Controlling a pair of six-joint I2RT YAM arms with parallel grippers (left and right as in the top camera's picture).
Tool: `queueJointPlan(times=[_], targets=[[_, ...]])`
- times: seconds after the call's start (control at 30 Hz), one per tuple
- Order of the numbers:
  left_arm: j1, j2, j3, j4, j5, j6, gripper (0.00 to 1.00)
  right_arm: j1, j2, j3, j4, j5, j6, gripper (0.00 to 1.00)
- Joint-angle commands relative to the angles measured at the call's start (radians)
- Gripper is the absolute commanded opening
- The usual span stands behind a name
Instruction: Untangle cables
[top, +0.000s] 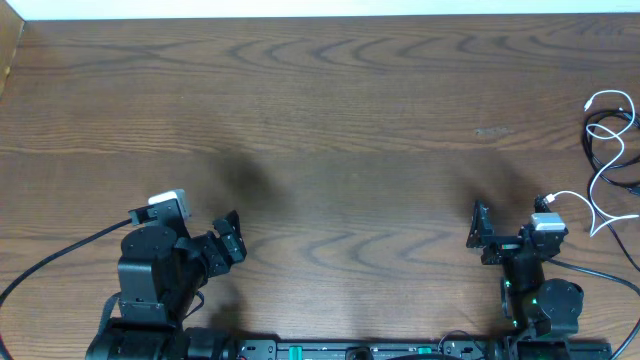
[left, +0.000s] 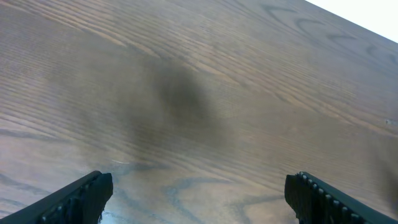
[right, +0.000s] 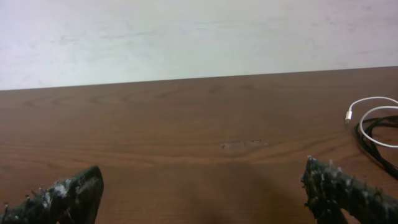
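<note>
Overhead: fixed high, looking straight down on the dark brown wood-grain table (top: 320, 120), with the arm bases along the bottom edge.

Left wrist: close above the wood, pitched down and forward. The left gripper's black ridged fingers (left: 81, 196) sit in the lower corners.

Right wrist: low and nearly level, facing the pale back wall (right: 186, 31). The right gripper's black toothed fingers (right: 62, 199) sit in the corners.

Shared by overhead and right wrist: a pale scuff in the wood (top: 490, 131) (right: 242, 144), and the thin black and white tangled cables (top: 605, 125) (right: 364, 127) at the table's right edge.

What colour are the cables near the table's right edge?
One white cable and one black cable; clearest in the overhead view.
</note>
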Motion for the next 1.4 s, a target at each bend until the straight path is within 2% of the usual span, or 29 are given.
queueJointPlan(times=[0.0, 0.57, 1.03, 1.37], targets=[[-0.001, 0.0, -0.005, 0.001, -0.016, 0.016, 0.94, -0.005, -0.006, -0.002, -0.004, 0.0, -0.005, 0.99], [-0.001, -0.031, -0.035, 0.001, -0.053, 0.043, 0.94, -0.005, -0.006, -0.002, -0.004, 0.0, -0.005, 0.99], [0.051, -0.294, -0.407, 0.452, -0.045, 0.066, 0.94, -0.005, -0.006, -0.002, -0.004, 0.0, -0.005, 0.99], [0.057, -0.46, -0.597, 0.71, -0.045, 0.08, 0.94, -0.005, -0.006, -0.002, -0.004, 0.0, -0.005, 0.99]])
